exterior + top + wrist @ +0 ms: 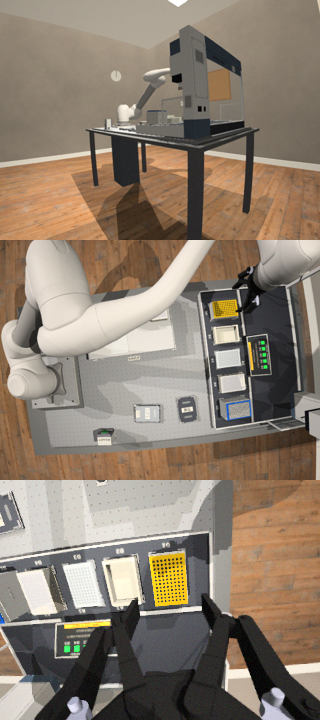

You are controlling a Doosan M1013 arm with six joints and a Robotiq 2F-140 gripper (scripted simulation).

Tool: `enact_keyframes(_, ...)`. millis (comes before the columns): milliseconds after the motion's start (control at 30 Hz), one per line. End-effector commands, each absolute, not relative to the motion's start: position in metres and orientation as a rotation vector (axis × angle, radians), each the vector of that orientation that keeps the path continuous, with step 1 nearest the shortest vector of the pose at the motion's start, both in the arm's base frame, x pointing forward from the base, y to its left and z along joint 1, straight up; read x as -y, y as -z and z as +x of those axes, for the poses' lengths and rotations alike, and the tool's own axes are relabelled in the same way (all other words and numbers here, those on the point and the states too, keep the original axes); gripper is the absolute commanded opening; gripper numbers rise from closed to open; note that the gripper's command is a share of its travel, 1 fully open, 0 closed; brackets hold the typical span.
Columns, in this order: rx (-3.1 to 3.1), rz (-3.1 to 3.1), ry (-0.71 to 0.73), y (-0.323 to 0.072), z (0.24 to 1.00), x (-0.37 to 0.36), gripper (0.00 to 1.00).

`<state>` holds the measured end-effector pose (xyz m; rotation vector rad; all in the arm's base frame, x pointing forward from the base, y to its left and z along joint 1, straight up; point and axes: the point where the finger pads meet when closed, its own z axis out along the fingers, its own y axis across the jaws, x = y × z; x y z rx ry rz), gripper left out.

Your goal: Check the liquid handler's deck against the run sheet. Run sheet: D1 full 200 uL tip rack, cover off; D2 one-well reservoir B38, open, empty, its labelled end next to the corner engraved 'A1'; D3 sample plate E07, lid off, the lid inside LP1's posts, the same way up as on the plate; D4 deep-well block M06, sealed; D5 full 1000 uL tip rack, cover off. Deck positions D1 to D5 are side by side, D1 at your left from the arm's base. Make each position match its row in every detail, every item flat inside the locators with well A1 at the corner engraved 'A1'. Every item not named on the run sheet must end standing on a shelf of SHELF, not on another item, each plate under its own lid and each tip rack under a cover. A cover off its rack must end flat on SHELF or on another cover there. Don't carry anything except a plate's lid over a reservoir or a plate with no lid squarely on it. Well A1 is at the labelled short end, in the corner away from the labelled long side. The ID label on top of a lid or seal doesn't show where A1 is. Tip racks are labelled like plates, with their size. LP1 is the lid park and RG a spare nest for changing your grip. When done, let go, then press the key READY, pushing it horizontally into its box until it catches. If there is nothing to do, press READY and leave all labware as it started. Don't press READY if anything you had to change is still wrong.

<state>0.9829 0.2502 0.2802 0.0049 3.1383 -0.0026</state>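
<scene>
My gripper point(245, 308) is open and empty. It hangs above the dark deck just beyond the yellow 200 uL tip rack point(224, 308) at D1. In the wrist view my fingers frame that rack point(169, 578). The open, empty reservoir point(225, 334) sits at D2. The uncovered sample plate point(227, 358) sits at D3. The deep-well block point(231, 382) sits at D4 and the blue-rimmed 1000 uL tip rack point(236, 409) at D5. A pale lid lies in LP1 point(147, 413). In the exterior view the handler's frame hides my gripper.
SHELF point(144, 339) lies mostly under my arm, so its items are largely hidden. The RG nest point(187, 409) and the READY key box point(104, 436) stand near the table's front. A status panel point(259, 354) with green lights sits behind the deck row. The handler's gantry point(199, 90) rises at the D5 end.
</scene>
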Motion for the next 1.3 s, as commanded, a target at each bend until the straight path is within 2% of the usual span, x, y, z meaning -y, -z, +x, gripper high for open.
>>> enact_keyframes(0,-3.137,0.005,0.001,-0.278,0.983,-0.25,0.66)
enact_keyframes(1267,-3.137,0.005,0.001,-0.221,0.983,-0.25,0.66)
